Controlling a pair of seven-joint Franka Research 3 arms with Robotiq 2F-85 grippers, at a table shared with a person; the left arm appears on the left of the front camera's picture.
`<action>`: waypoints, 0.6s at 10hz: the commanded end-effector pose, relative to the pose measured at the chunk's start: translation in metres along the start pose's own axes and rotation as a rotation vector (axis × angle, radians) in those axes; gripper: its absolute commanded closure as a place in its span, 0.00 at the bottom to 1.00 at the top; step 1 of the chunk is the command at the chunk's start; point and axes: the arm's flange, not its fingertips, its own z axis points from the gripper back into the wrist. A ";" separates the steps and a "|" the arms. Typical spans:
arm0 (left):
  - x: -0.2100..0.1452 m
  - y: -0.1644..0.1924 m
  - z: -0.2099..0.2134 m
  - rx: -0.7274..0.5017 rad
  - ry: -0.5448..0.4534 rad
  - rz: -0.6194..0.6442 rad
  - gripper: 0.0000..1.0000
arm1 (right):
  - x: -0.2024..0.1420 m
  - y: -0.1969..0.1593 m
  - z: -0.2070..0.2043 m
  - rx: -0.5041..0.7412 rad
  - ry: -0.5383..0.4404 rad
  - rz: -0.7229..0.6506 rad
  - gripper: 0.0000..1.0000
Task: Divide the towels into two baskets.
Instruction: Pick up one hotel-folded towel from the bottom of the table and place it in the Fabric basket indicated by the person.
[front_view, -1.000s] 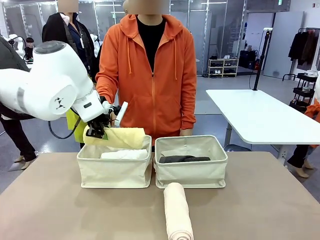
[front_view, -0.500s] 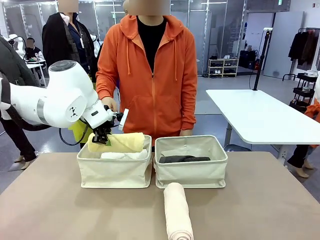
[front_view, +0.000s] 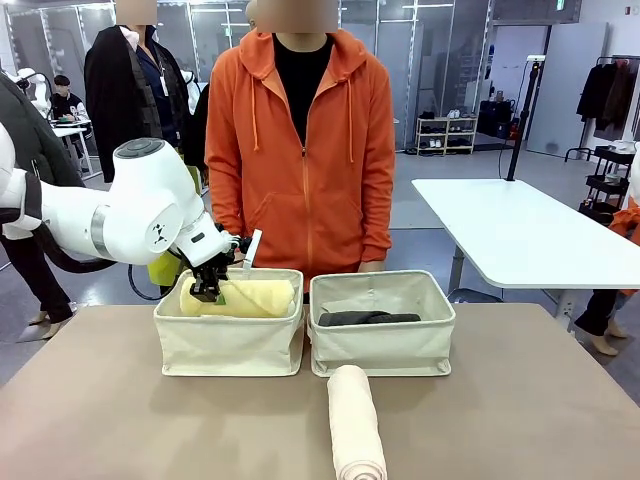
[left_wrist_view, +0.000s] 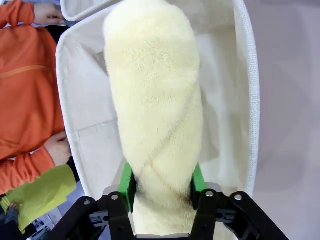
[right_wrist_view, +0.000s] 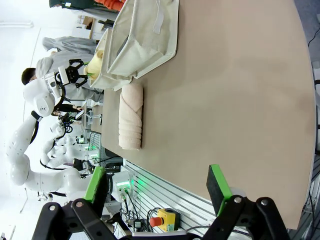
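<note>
The yellow towel (front_view: 255, 297) has been lowered into the left-edge basket (front_view: 228, 350); with the left gripper (left_wrist_view: 161, 181) astride its end, release unconfirmed, it may be dragged out on withdrawal

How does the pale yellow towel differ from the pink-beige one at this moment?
The pale yellow towel lies in the left basket; the pink-beige towel lies on the table before the right basket. The yellow one lies crosswise, the pink-beige one points at the robot. The left hand straddles the yellow one; no hand touches the pink-beige one. Both are rolled.
</note>
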 end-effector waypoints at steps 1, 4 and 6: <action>-0.003 0.007 0.008 0.002 0.004 0.005 0.00 | -0.003 0.003 0.001 0.002 0.010 0.010 0.00; -0.006 -0.003 0.013 -0.024 -0.004 0.028 0.26 | -0.003 0.003 0.001 0.002 0.010 0.010 0.00; -0.003 0.003 0.003 0.007 0.003 0.009 0.26 | -0.003 0.003 0.001 0.002 0.010 0.010 0.00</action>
